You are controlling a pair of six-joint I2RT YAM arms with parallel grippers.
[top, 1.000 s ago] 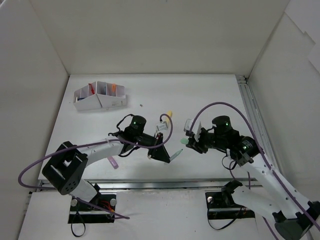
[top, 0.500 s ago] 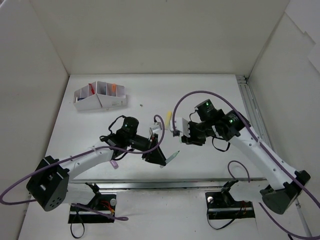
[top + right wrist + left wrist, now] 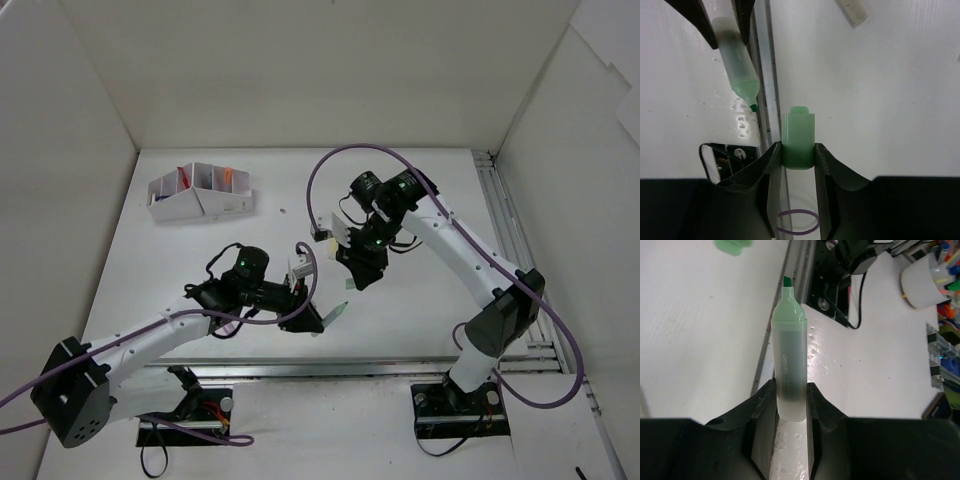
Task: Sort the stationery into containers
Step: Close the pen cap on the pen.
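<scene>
My left gripper point(image 3: 790, 390) is shut on the clear barrel of an uncapped green marker point(image 3: 789, 350), whose tip points away from the wrist. In the top view this gripper point(image 3: 313, 317) sits near the front middle of the table, the marker point(image 3: 338, 312) sticking out to the right. My right gripper point(image 3: 798, 150) is shut on the marker's green cap point(image 3: 798, 139); in the top view it point(image 3: 356, 279) hangs just beyond the marker tip. The cap point(image 3: 732, 246) and the tip are apart. The white container point(image 3: 198, 192) stands far left with several items in it.
A pale eraser block point(image 3: 852, 11) lies on the table beyond the right gripper. A metal rail point(image 3: 300, 368) runs along the near table edge and another point(image 3: 497, 230) along the right side. White walls close in the left, back and right.
The right arm has swung left and stretched out, bringing the cap over the table's middle near the marker tip. The left arm has drawn back toward the near left with the marker.
</scene>
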